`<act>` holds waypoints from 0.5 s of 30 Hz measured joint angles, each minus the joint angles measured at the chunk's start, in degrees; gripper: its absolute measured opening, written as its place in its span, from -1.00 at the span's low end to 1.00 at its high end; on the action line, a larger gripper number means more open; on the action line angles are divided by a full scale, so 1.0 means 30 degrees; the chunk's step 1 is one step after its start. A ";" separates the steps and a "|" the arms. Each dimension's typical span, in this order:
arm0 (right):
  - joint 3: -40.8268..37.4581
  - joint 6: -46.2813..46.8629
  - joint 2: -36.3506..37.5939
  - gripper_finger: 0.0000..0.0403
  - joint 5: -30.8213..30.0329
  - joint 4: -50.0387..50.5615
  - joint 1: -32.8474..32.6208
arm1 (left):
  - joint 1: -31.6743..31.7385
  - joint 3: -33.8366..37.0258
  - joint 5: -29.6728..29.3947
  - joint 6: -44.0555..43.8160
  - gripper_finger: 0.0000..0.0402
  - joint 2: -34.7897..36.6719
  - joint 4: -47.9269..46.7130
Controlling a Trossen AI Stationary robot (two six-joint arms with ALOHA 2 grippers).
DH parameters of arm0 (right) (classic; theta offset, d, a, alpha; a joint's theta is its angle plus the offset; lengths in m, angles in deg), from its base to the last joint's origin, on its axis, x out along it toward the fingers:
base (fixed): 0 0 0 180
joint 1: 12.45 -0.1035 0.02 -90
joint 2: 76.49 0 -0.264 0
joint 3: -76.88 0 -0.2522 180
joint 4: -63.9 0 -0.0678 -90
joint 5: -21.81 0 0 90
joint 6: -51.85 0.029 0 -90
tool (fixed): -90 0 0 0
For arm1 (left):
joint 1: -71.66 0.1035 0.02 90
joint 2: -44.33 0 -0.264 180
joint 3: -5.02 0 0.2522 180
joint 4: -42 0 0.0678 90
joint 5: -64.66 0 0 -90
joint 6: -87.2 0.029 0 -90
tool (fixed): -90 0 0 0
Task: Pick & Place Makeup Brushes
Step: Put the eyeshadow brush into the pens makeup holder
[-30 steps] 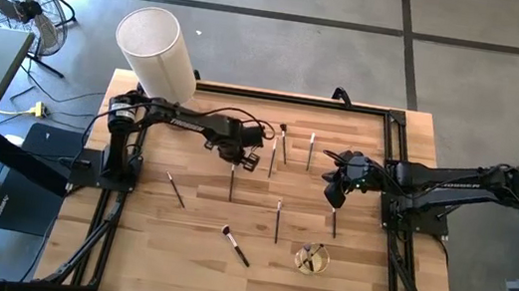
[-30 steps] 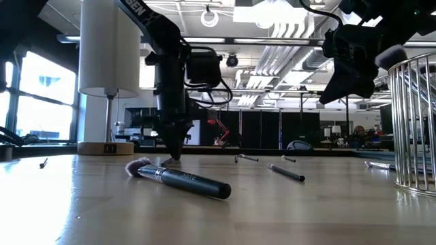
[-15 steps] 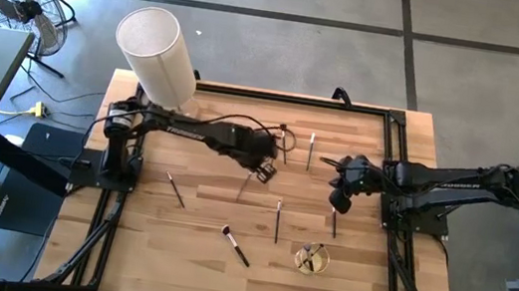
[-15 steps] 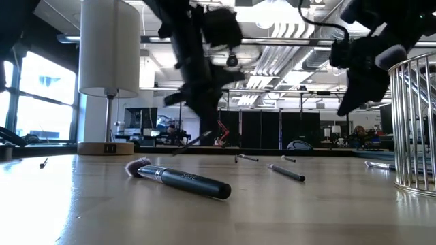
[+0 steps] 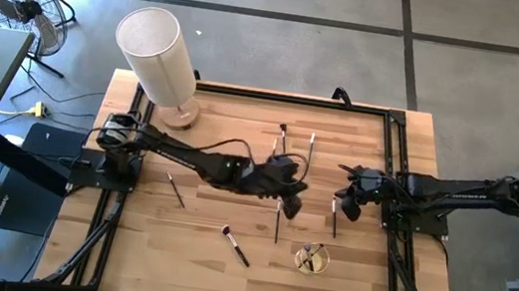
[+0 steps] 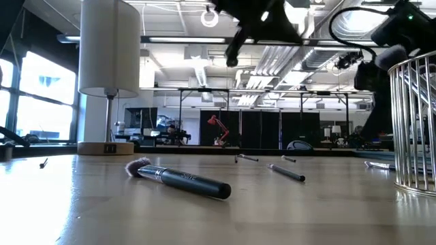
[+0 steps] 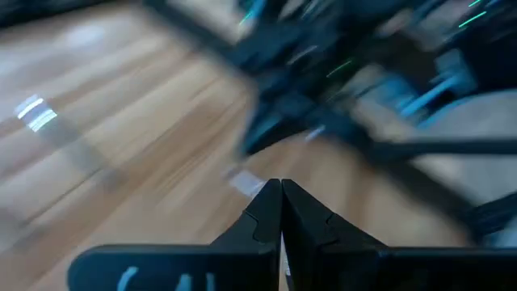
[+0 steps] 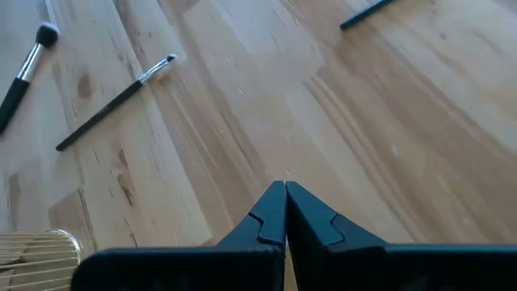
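- The wooden table [image 5: 175, 255] carries the wire cup [image 5: 312, 259], used here as the reference point; a brush head shows above its rim in the low view.
- The white lamp [image 5: 156, 52] stands at the corner farthest from the cup, clear of the work.
- The left gripper [image 5: 288, 202] hangs in the air just short of the cup, on the lamp side. Its fingers are clenched, and the low view shows a slim dark stick, judged to be the held brush [image 6: 232, 53], jutting from them.
- The right gripper [image 5: 345, 207] sits near the cup on its far side, clenched on nothing and close above the boards.
- The loose makeup brushes [image 5: 234, 246] lie scattered: the thick one well to the left of the cup, thin ones [image 5: 276, 223] between the cup and the arms, and another [image 5: 176, 190] well apart.
- Risk: the left wrist view is smeared, suggesting fast travel, and a thin handle pinched off-centre could swing or slip out.
- Risk: the two grippers are near each other above the cup and could collide.
- Risk: a tilted brush could catch the wire rim and tip the cup.
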 joint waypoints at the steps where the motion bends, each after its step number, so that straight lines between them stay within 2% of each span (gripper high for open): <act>1: -0.0213 0.0065 0.0279 -1.00 0.0109 0.0014 0.0000 | -0.0156 0.0000 0.0006 0.0649 -1.00 0.0000 0.1181; 8: -0.1086 0.0268 0.1420 -1.00 0.1021 -0.0807 -0.0015 | -0.0894 -0.0029 0.0480 0.6478 -1.00 0.0046 0.7103; 15: -0.1140 -0.0359 0.1513 -1.00 0.1445 -0.2679 -0.0015 | -0.0853 -0.0029 0.4464 0.7171 -1.00 0.0058 0.7674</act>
